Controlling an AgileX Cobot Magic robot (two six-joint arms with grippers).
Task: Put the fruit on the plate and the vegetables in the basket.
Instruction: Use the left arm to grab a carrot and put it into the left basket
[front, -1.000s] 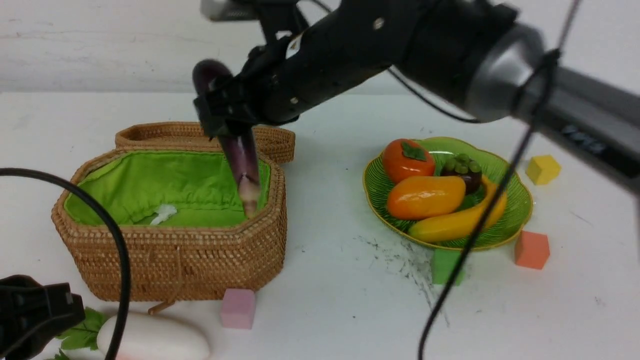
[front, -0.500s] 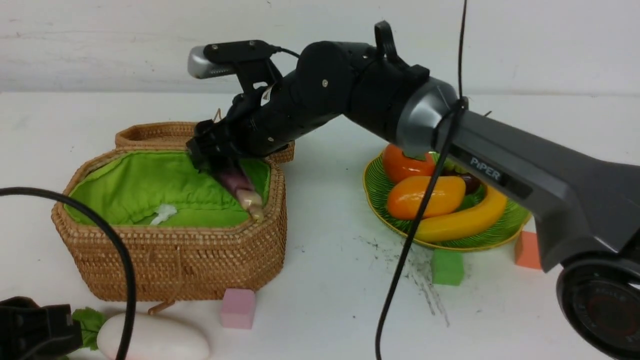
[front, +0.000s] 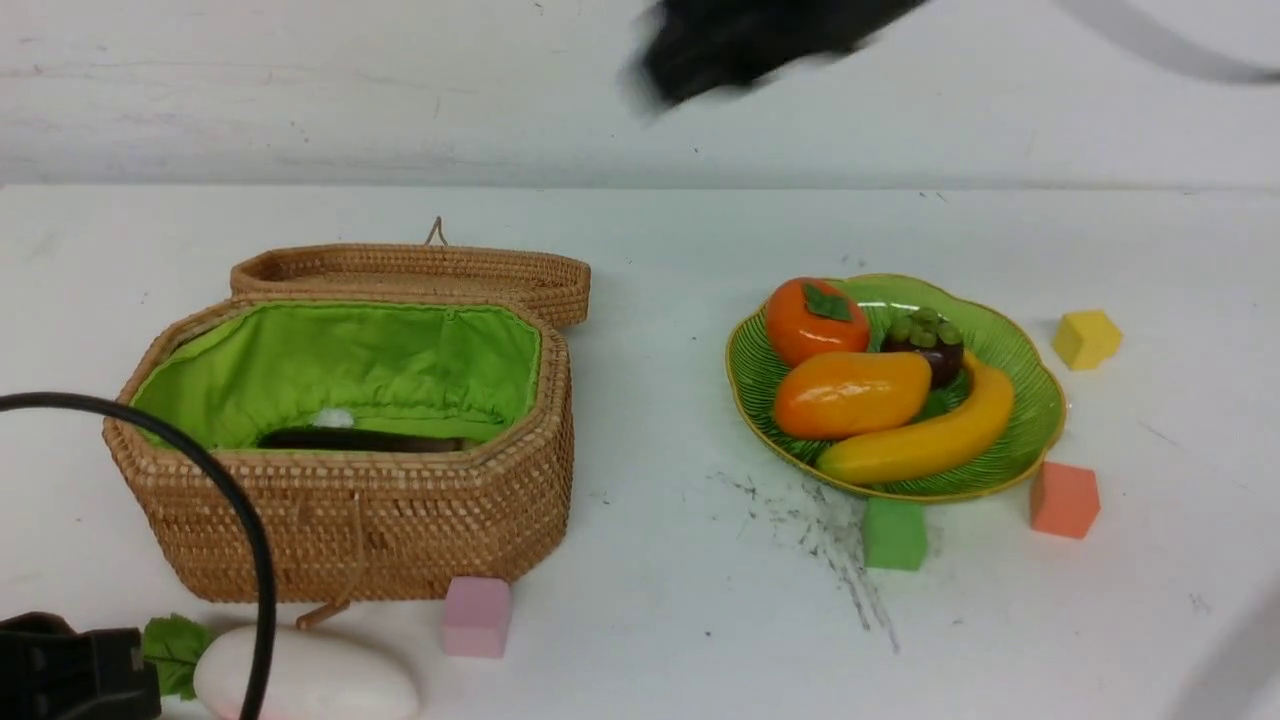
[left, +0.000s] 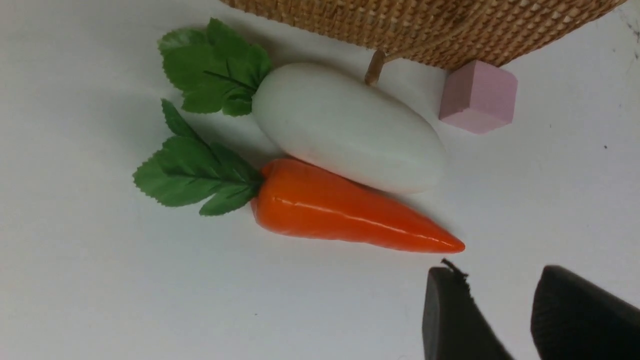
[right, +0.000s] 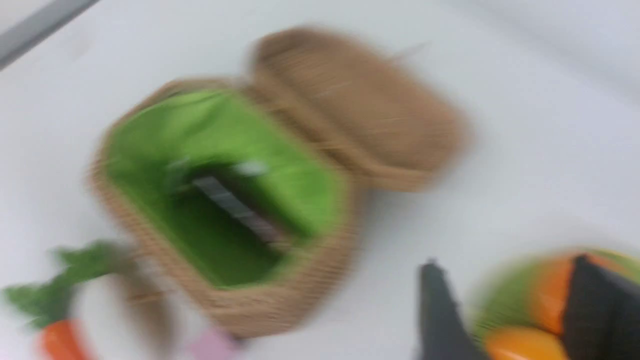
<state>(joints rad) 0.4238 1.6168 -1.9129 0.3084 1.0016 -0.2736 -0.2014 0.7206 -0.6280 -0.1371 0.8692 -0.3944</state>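
Note:
The wicker basket (front: 350, 500) with green lining stands open at the left; the dark eggplant (front: 360, 439) lies inside, and shows blurred in the right wrist view (right: 235, 210). The green plate (front: 1030, 400) holds the persimmon (front: 812, 320), mango (front: 850, 393), mangosteen (front: 925, 345) and banana (front: 925, 440). The white radish (left: 350, 127) and the carrot (left: 345, 207) lie side by side in front of the basket. My left gripper (left: 500, 280) is open and empty, well above the table. My right gripper (right: 505, 280) is open and empty, high above the table between basket and plate; it blurs at the top of the front view (front: 730, 40).
A pink cube (front: 476, 616) sits at the basket's front corner. A green cube (front: 893, 533), an orange cube (front: 1064, 499) and a yellow cube (front: 1086, 338) lie around the plate. The basket lid (front: 420, 272) lies open behind it. A black cable (front: 240, 520) arcs in front of the basket.
My right gripper lowered the eggplant into the basket, let it go, and pulled up and back to the right. The eggplant now lies flat inside. The left arm barely moved.

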